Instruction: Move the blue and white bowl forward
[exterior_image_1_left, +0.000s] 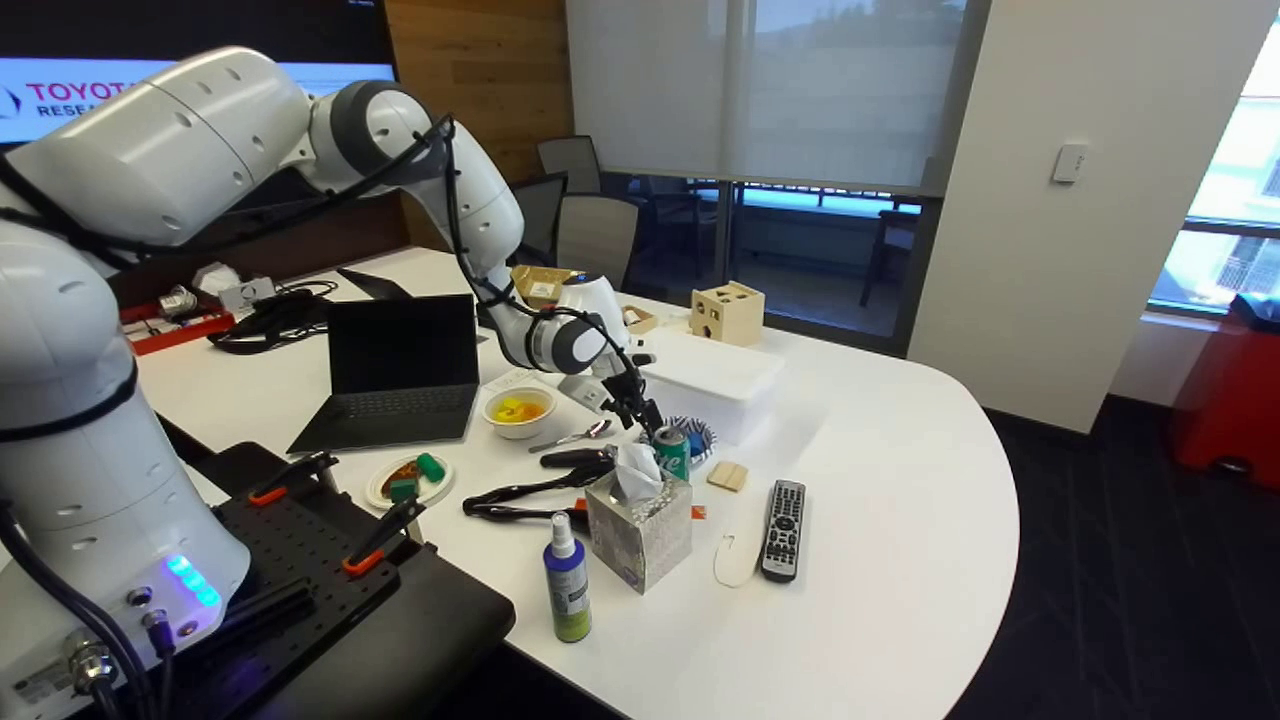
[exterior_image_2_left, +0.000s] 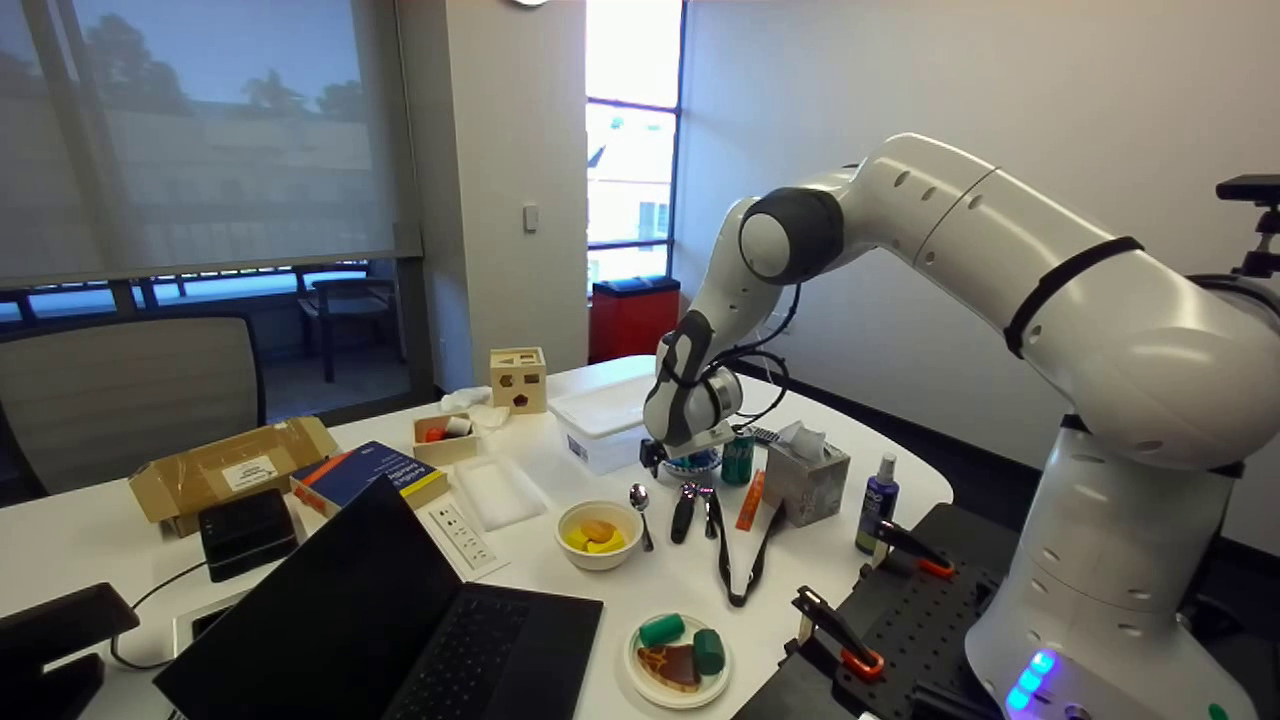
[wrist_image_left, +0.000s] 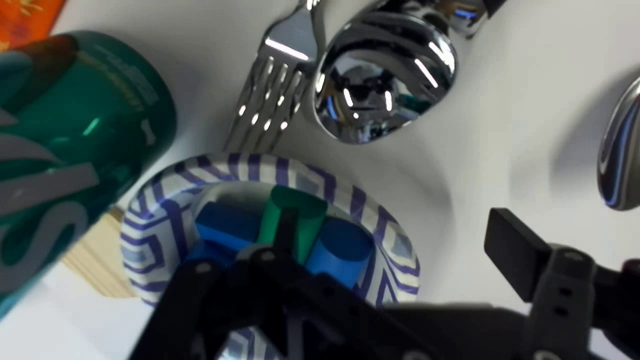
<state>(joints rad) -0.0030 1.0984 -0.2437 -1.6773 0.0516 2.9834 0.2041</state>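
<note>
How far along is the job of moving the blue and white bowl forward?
Done, it seems: the pincer is at the bowl, open across its rim. In hand: likely lining up a grip; nothing is clamped. Left, probably: gripping it and moving it forward, blocks inside.

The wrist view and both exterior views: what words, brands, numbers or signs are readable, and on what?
"TOYOT": black wall screen; the white arm hides the rest.
"RESE": same screen, cut off.
"ite": green cylindrical can; wrist-view lettering unclear.
Too small or blurred to read: purple spray bottle, blue-and-yellow book, white label on brown cardboard box, sticker on white plastic bin, grey oblong remote.
</note>
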